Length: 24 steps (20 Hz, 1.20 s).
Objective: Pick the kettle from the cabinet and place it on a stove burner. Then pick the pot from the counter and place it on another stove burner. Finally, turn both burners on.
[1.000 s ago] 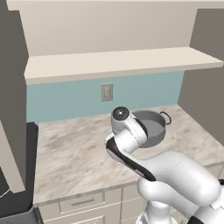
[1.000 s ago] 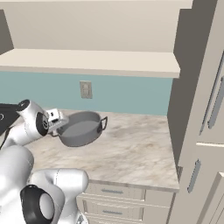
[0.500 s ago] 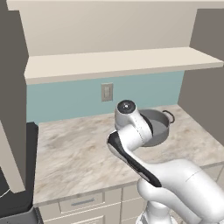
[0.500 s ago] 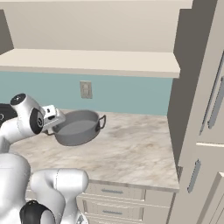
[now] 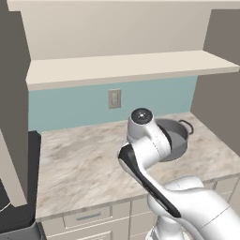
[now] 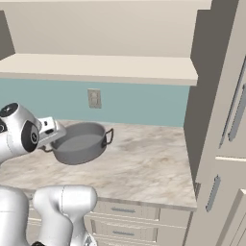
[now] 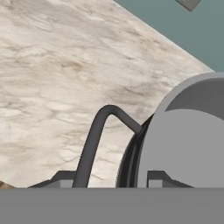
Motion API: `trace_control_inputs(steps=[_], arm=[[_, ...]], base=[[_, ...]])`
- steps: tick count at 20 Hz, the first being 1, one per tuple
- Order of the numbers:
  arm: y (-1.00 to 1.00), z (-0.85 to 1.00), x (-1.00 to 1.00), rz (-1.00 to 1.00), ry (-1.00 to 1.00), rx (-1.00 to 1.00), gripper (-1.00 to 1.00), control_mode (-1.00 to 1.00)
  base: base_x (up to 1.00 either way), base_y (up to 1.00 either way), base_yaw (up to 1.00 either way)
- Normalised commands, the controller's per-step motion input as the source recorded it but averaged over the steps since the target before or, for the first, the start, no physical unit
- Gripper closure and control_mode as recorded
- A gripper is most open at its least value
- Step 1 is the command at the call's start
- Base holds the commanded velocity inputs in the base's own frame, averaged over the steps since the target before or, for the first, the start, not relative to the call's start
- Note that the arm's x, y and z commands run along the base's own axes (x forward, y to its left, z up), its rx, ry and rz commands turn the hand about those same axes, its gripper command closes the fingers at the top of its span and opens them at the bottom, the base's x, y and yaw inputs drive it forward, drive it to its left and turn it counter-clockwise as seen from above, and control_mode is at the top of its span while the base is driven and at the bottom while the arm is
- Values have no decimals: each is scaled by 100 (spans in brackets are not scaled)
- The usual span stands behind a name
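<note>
The wide grey pot (image 6: 79, 141) hangs tilted just above the marbled counter (image 6: 144, 163), near the blue back wall. My gripper (image 7: 111, 178) is shut on its near rim beside a dark loop handle (image 7: 94, 135); both finger tips (image 7: 65, 177) flank the rim. In the right base view the gripper (image 6: 49, 141) sits at the pot's left edge. From the left base view my arm covers the near side of the pot (image 5: 176, 136). The cabinet shelf (image 5: 126, 68) above is bare. The kettle is out of view. A strip of black cooktop (image 5: 32, 183) shows at the counter's left end.
A wall outlet (image 5: 114, 98) sits on the blue backsplash behind the pot. A tall grey-brown panel (image 6: 204, 96) and cream cabinet doors (image 6: 235, 120) bound the counter on the right. Drawers (image 6: 122, 211) run below the counter's front edge.
The arm's wrist has turned and shifted, and the pot has moved a little with it, drifting left in the right base view. The base has not moved.
</note>
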Motion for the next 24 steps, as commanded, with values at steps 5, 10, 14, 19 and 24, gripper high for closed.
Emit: trace_control_inputs(steps=[5,10,14,19,24], arm=[[0,12,-13,0,3,0,100,-100],[0,0,0,0,0,0,100,-100],[1,0,-6,0,0,0,100,100],[0,0,0,0,0,0,100,100],[0,0,0,0,0,0,100,100]], base=[[0,0,0],[0,0,0],[-31,5,-1],[-89,12,-6],[-100,14,-8]])
